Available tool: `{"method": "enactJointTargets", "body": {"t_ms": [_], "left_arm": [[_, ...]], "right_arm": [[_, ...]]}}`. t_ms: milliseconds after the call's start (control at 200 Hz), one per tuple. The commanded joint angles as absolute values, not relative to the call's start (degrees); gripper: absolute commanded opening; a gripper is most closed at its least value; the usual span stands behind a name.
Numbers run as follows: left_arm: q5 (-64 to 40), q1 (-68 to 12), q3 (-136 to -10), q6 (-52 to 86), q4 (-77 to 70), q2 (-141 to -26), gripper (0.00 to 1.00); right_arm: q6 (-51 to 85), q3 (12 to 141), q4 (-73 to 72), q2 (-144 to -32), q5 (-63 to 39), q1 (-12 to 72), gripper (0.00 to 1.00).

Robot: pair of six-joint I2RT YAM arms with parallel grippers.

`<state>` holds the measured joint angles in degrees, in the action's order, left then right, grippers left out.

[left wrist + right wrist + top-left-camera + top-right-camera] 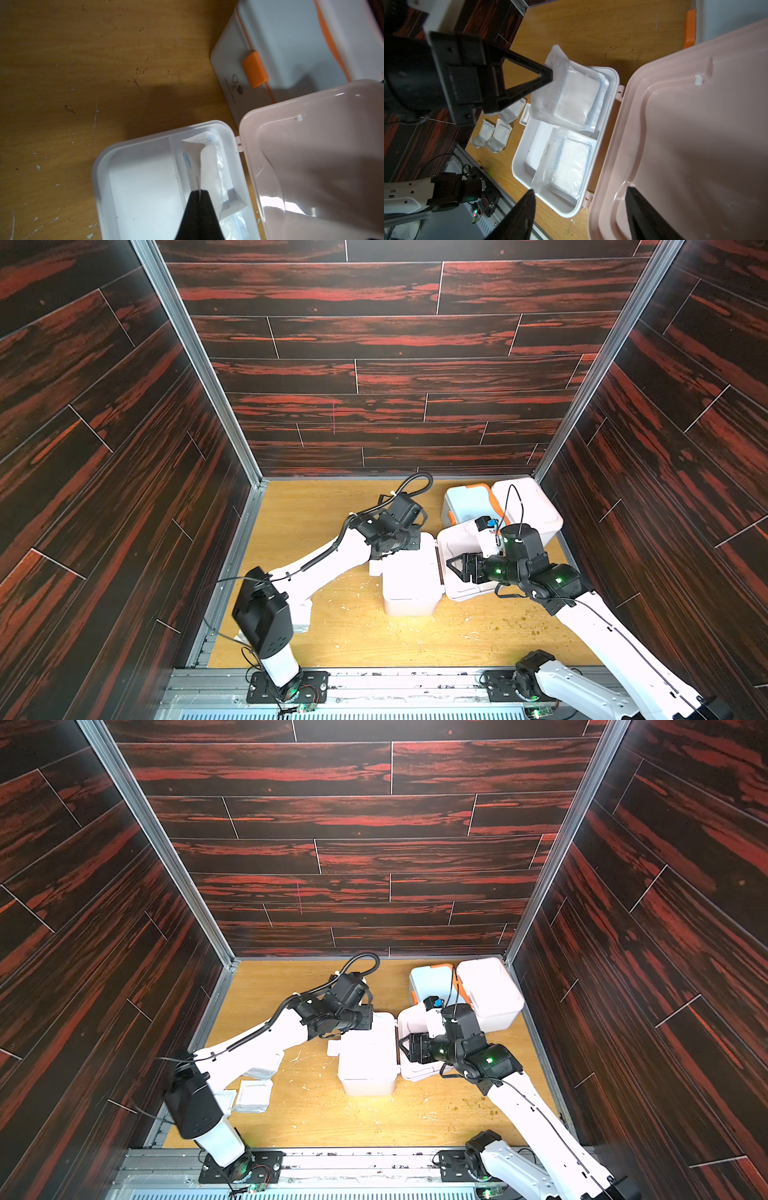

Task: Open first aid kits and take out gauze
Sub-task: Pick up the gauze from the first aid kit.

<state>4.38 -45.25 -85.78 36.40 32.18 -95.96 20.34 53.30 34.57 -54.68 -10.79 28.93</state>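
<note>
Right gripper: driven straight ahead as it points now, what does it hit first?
Likely the open kit's hinge-side rim, beside its pink lid. The open right gripper may sit high enough to pass over it onto the gauze packet; depth is unclear.

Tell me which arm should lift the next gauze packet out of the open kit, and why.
Left. The left fingers are shut on a gauze packet that is tilted up out of the open kit. The right fingers hang open over the pink lid, holding nothing.
</note>
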Motion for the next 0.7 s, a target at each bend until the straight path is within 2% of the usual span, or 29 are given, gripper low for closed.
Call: {"method": "enactJointTargets", "body": {"t_ms": [0, 366, 541, 691], "left_arm": [[3.65, -44.93, -82.62, 38.52, 27.44, -91.21, 0.0], [11.31, -44.04, -67.71, 45.67, 19.44, -73.99, 0.0], [21.75, -43.73, -58.66, 55.37, 19.75, -65.6, 0.0], [33.68, -43.68, -50.64, 69.75, 23.25, -58.87, 0.0]], "right_arm": [[20.04, 53.52, 33.68, -53.48, -11.6, 29.13, 0.75], [18.97, 54.19, 31.04, -52.9, -15.24, 31.37, 0.85], [18.57, 55.87, 30.54, -54.37, -14.5, 34.09, 0.88], [18.58, 56.73, 29.38, -56.19, -12.93, 37.73, 0.91]]}}
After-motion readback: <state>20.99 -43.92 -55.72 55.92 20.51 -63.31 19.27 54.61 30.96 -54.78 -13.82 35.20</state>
